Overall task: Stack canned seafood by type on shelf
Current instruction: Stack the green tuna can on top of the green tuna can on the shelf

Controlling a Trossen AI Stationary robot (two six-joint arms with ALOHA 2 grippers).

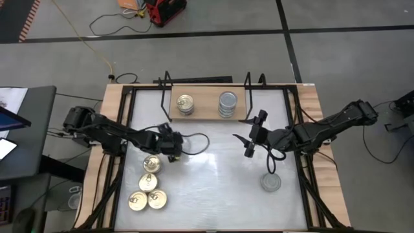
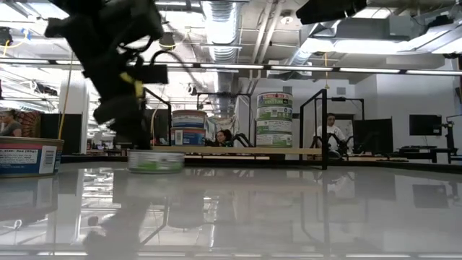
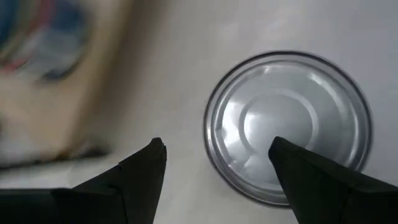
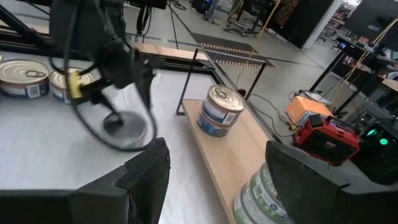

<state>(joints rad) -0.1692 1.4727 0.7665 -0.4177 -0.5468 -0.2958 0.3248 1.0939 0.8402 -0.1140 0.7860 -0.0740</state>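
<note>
Canned seafood: gold-lidded stack (image 1: 185, 103) and silver-lidded stack (image 1: 227, 104) seen on shelf (image 1: 206, 111); four gold tins (image 1: 147, 191) grouped near shelf's left front; left gripper (image 1: 173, 145) held open above silver tin (image 3: 287, 124); right gripper (image 1: 253, 134) held open just before shelf.

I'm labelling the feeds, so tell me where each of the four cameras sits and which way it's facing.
High view: overhead, straight down on the white tabletop; shows both arms, the left gripper and the right gripper.
Low view: table height, level across to the light-wood shelf in its black wire frame; the left gripper hangs in from above.
Left wrist view: down onto a round, plain silver-lidded tin; own open fingers.
Right wrist view: towards the shelf; own open fingers, the left gripper beyond.
Shared: low and left wrist views both show that tin.
</note>
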